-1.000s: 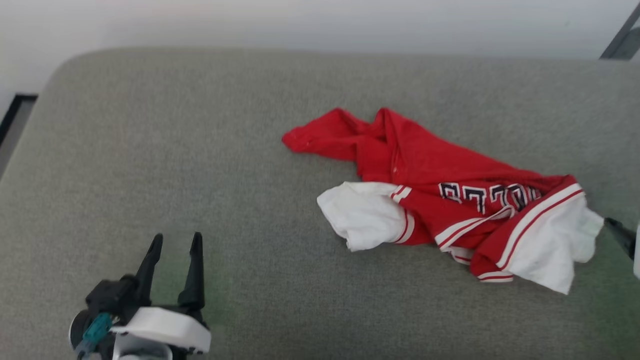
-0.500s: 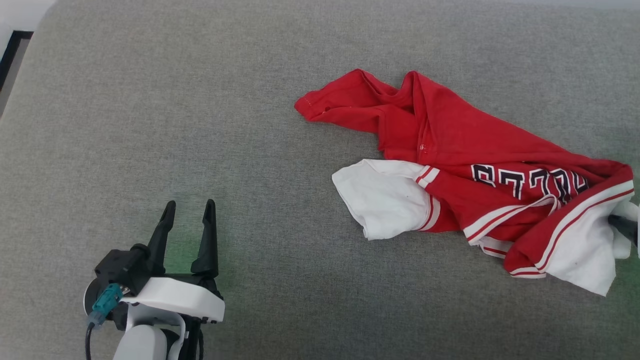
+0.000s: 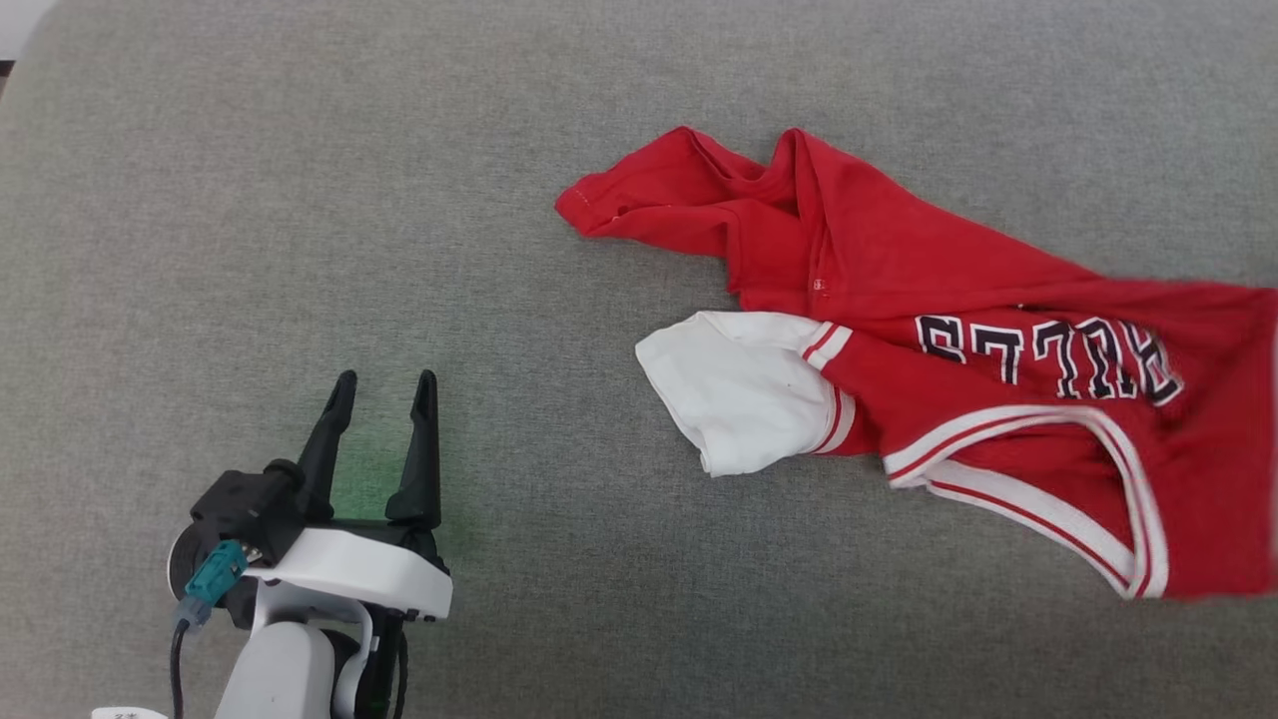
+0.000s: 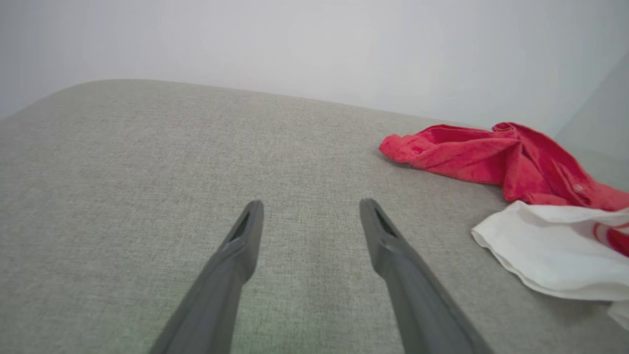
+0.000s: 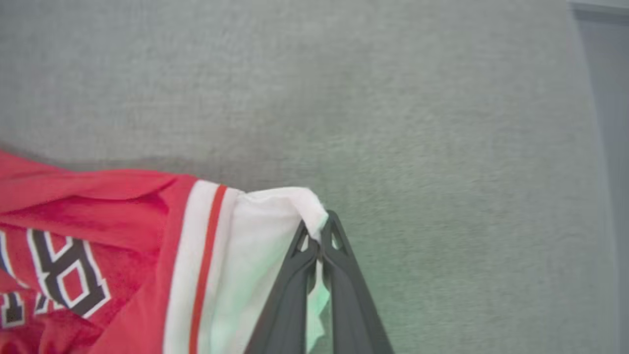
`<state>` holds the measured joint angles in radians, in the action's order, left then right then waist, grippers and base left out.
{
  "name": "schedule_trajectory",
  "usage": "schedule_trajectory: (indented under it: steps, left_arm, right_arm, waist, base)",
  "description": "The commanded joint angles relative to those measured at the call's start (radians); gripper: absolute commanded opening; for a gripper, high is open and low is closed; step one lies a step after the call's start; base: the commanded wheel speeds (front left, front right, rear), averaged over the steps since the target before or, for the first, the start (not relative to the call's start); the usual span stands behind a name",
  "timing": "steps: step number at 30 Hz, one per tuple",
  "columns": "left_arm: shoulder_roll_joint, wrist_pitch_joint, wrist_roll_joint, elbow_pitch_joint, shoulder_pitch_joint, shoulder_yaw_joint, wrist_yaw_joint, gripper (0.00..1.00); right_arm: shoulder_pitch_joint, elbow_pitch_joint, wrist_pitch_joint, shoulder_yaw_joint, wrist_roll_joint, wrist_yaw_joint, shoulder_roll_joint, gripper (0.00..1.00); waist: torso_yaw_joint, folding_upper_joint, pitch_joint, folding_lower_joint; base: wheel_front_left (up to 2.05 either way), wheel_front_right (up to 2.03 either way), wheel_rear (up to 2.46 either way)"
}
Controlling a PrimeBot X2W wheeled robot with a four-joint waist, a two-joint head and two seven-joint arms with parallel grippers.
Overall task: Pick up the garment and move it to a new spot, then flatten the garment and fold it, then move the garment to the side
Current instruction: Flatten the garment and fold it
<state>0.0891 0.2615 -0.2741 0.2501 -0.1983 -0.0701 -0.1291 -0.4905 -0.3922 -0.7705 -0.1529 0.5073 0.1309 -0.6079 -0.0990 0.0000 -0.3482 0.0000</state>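
Right gripper (image 5: pixel 319 230) pinches the jersey's (image 3: pixel 899 300) white sleeve (image 5: pixel 265 236); left gripper (image 3: pixel 384 389) hovers wide open over grey cushion (image 3: pixel 300 200).

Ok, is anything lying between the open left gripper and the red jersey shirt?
Nothing visible does: bare grey upholstered surface lies between the left gripper and the red, white-sleeved jersey T-shirt. The right gripper is shut on its other white sleeve.

Likely a living space: grey upholstered surface (image 3: pixel 300 200) before a bare white wall (image 4: pixel 295 39).
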Motion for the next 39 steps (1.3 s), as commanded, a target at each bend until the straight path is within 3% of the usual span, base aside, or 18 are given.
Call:
schedule_trajectory:
  steps: [1, 11, 17, 18, 19, 20, 21, 23, 27, 30, 35, 39]
  left_arm:
    - [0.005, 0.005, 0.001, -0.004, -0.008, -0.003, -0.002, 1.0]
    - [0.02, 0.005, -0.004, -0.011, -0.016, -0.009, -0.002, 1.0]
    - [0.028, 0.005, -0.001, -0.011, -0.031, -0.023, -0.002, 1.0]
    - [0.035, 0.005, 0.0, -0.013, -0.036, -0.034, -0.002, 1.0]
    - [0.044, 0.005, 0.001, -0.014, -0.043, -0.045, -0.002, 1.0]
    - [0.057, 0.005, -0.001, -0.016, -0.055, -0.059, -0.002, 1.0]
    - [0.075, 0.005, -0.002, -0.023, -0.07, -0.077, -0.002, 1.0]
    - [0.114, 0.005, -0.009, -0.038, -0.105, -0.123, -0.002, 1.0]
    - [0.229, 0.005, -0.049, -0.076, -0.214, -0.304, -0.002, 1.0]
    - [0.321, -0.037, -0.133, -0.095, -0.336, -0.502, -0.002, 1.0]
    - [0.436, -0.276, -0.394, -0.123, -0.619, -0.906, 0.0, 1.0]
    - [0.458, -0.444, -0.579, -0.085, -0.835, -1.147, 0.0, 1.0]
  right_arm:
    - [-0.022, -0.021, 0.034, -0.043, -0.013, 0.0, -0.019, 0.0]
    - [-0.095, -0.149, 0.158, -0.196, -0.099, 0.0, -0.101, 0.0]
    - [-0.131, -0.231, 0.236, -0.189, -0.139, 0.0, -0.063, 0.0]
    - [-0.136, -0.238, 0.254, -0.186, -0.139, 0.0, -0.057, 0.14]
    - [-0.137, -0.244, 0.271, -0.182, -0.14, 0.0, -0.053, 0.57]
    - [-0.135, -0.245, 0.291, -0.171, -0.143, 0.0, -0.048, 0.93]
    - [-0.132, -0.242, 0.314, -0.16, -0.141, 0.0, -0.045, 1.0]
    - [-0.122, -0.235, 0.367, -0.147, -0.126, 0.0, -0.04, 1.0]
    - [-0.101, -0.198, 0.492, -0.121, -0.091, 0.0, -0.032, 1.0]
    - [-0.079, -0.149, 0.573, -0.093, -0.049, 0.0, 0.003, 1.0]
    - [-0.024, -0.044, 0.646, -0.041, 0.005, 0.0, 0.055, 1.0]
    - [0.004, 0.029, 0.664, 0.004, 0.025, 0.0, 0.099, 1.0]
  waist:
    - [0.002, 0.0, -0.003, 0.0]
    - [-0.004, 0.0, -0.028, 0.0]
    - [-0.013, 0.0, -0.029, 0.0]
    - [-0.013, 0.0, -0.026, 0.0]
    - [-0.013, 0.0, -0.023, 0.0]
    - [-0.012, 0.0, -0.018, 0.0]
    - [-0.01, 0.0, -0.012, 0.0]
    - [-0.002, 0.0, 0.002, 0.0]
    - [0.031, 0.0, 0.035, 0.0]
    - [0.073, 0.0, 0.058, 0.0]
    - [0.153, 0.0, 0.067, 0.0]
    - [0.23, 0.0, 0.05, 0.0]
  base:
    - [0.0, 0.0, 0.0]
    - [0.0, 0.0, 0.0]
    - [0.0, 0.0, 0.0]
    - [0.0, 0.0, 0.0]
    - [0.0, 0.0, 0.0]
    - [0.0, 0.0, 0.0]
    - [0.0, 0.0, 0.0]
    - [0.0, 0.0, 0.0]
    - [0.0, 0.0, 0.0]
    - [0.0, 0.0, 0.0]
    - [0.0, 0.0, 0.0]
    - [0.0, 0.0, 0.0]
